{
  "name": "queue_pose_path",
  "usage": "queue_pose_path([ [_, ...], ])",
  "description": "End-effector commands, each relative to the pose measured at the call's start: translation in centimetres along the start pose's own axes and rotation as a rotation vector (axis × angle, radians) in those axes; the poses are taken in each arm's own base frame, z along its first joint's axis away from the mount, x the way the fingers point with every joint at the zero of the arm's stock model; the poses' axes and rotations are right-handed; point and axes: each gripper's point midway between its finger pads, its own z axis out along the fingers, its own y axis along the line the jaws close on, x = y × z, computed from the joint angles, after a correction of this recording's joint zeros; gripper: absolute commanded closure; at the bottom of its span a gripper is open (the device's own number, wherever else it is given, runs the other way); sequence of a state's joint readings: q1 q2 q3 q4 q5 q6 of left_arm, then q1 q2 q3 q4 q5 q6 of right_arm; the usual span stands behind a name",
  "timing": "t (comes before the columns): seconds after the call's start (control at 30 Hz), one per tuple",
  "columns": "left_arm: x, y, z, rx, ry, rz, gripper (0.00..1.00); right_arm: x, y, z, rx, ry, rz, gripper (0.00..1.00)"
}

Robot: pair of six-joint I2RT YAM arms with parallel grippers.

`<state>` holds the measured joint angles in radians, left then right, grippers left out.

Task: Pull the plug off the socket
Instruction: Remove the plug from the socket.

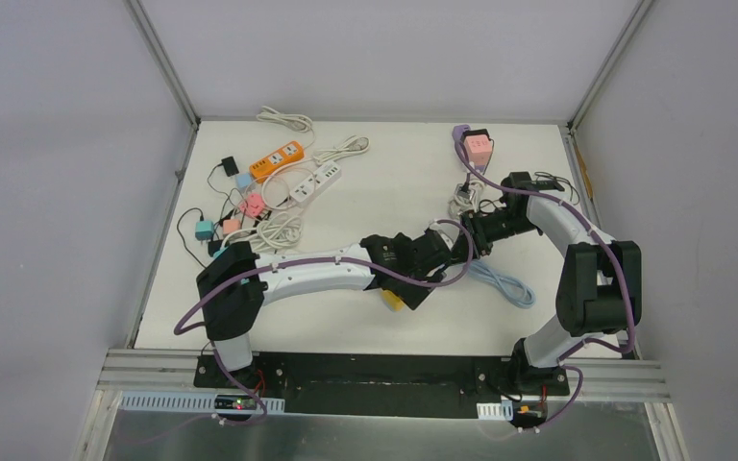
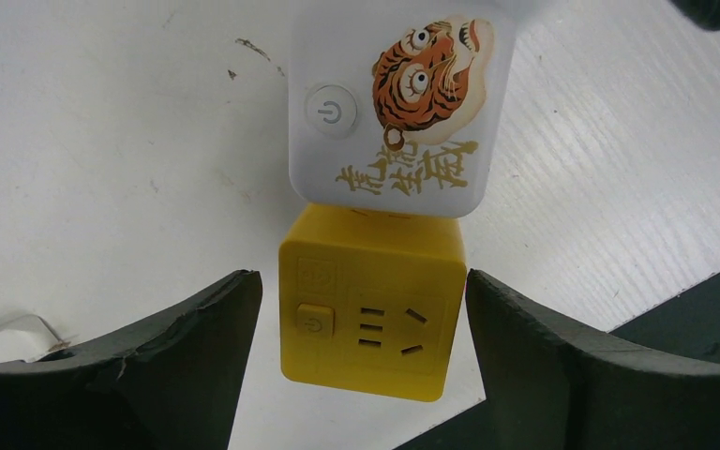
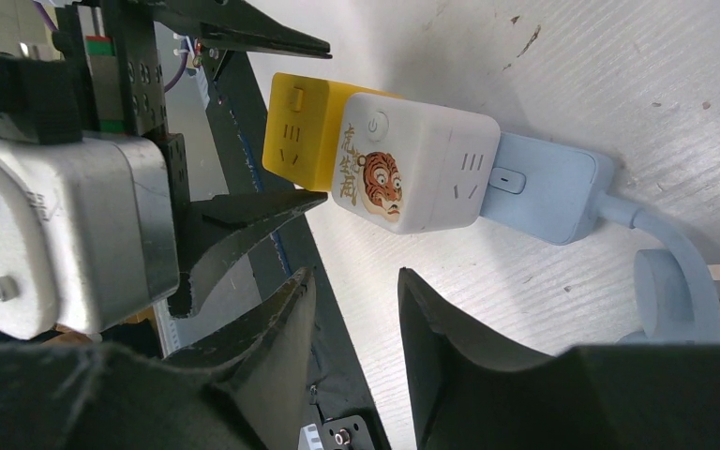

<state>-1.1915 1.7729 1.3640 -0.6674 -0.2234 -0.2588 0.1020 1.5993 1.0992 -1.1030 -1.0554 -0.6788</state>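
White tabletop [image 2: 103, 141]: my left fingers [image 2: 178, 347] straddle yellow cube [image 2: 370, 309], wide, seemingly clear; right fingers [image 3: 469, 347] half-open, empty. Unbraced white cube [image 2: 394, 103] may drag along.

**A:** What colours are the arms?

**B:** The left arm [image 1: 307, 274] and the right arm [image 1: 577, 226] both have white links and black joints. A purple cable [image 1: 413, 281] runs along each of the 2.

**A:** And the fingers?

**B:** The fingers [image 2: 178, 366] are matte black, curved, tapering and rough-edged. Behind the left pair is a pale housing [image 3: 66, 234] with 2 screws [image 3: 0, 288]. Above it is a black block with a red-and-green stripe [image 3: 98, 39].
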Motion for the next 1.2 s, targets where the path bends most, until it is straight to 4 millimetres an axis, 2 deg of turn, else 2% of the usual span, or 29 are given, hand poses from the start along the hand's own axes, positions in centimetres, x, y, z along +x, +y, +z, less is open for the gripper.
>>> queue_pose_path([
  [0.0,-0.6,-0.6,0.2,0.034,-0.04,0.03,0.19,-0.9,0.7,-0.6,0.005,-0.041,-0.06,0.59],
  [0.1,-0.5,-0.5,0.6,0.043,-0.04,0.02,0.23,-0.9,0.7,-0.5,0.005,-0.04,-0.059,0.59],
  [0.27,0.1,-0.6,1.0,0.065,-0.022,0.004,0.35,-0.8,0.6,-0.5,0.007,-0.04,-0.059,0.59],
  [0.3,0.2,-0.6,1.1,0.069,-0.018,0.003,0.4,-0.8,0.6,-0.6,0.008,-0.04,-0.056,0.59],
  [0.4,0.4,-0.6,1.2,0.086,-0.011,-0.006,0.62,-0.8,0.5,-0.5,0.013,-0.039,-0.046,0.59],
  [0.47,0.5,-0.4,1.3,0.086,-0.005,-0.006,0.83,-0.8,0.1,-0.4,0.024,-0.041,-0.033,0.58],
  [0.53,0.6,-0.5,1.3,0.096,-0.006,0.01,0.99,-0.9,-0.2,-0.3,0.034,-0.047,-0.018,0.58],
  [0.77,0.3,-0.5,1.3,0.113,-0.056,0.059,1.0,-1.3,-0.3,0.5,0.011,-0.089,0.073,0.61],
  [0.83,0.0,-0.5,1.1,0.123,-0.077,0.077,1.0,-1.5,-0.5,0.8,0.007,-0.099,0.098,0.67],
  [1.03,-0.6,-0.9,0.7,0.161,-0.126,0.122,1.0,-1.6,0.5,2.2,-0.058,-0.084,0.112,0.99],
  [1.17,-0.9,-1.2,0.8,0.178,-0.143,0.138,1.0,-1.3,1.0,3.2,-0.083,-0.052,0.109,1.0],
])
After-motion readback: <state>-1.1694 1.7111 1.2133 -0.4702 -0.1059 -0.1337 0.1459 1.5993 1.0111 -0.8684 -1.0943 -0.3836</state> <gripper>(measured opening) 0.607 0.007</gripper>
